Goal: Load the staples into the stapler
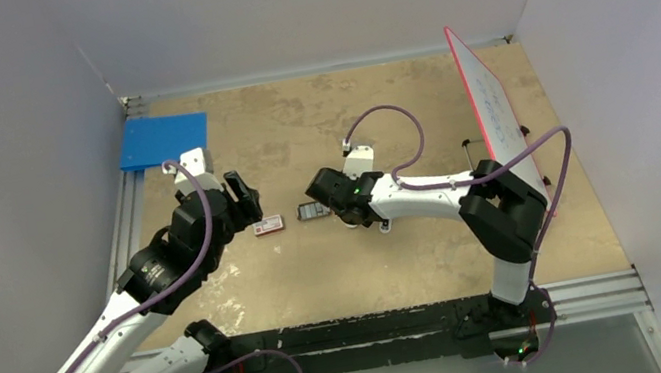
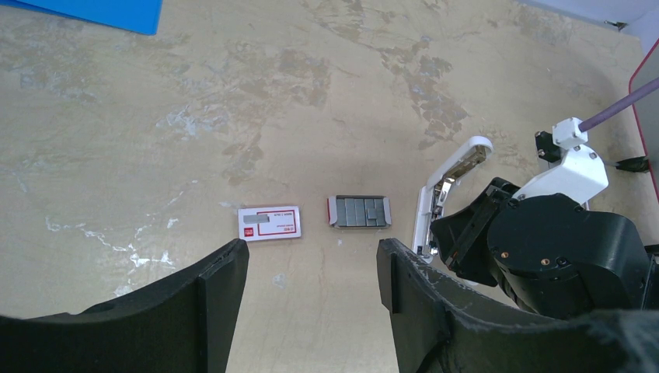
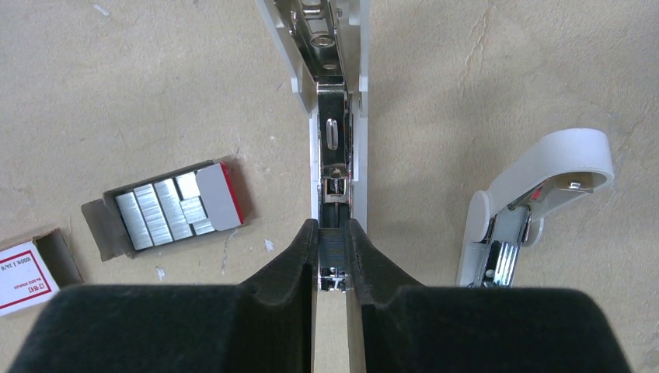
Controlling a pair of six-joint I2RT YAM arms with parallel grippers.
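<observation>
The stapler [image 3: 332, 140] lies open on the table, a long white bar with a bare metal channel running away from my right gripper [image 3: 332, 229]. That gripper's fingers are shut on a grey strip of staples at the channel's near end. The other staples [image 3: 167, 210] are several grey blocks in an open tray to its left; they also show in the top view [image 1: 313, 212] and the left wrist view [image 2: 359, 211]. My left gripper [image 2: 311, 260] is open and empty, a little short of the staples and above the table. It stands left of the right gripper [image 1: 322, 188] in the top view.
A short curved white piece [image 3: 536, 202] lies right of the stapler. The red-and-white box sleeve [image 2: 270, 223] lies left of the staples tray. A blue flat sheet [image 1: 163, 140] sits at the back left. A red-rimmed white board [image 1: 494, 108] leans at the back right.
</observation>
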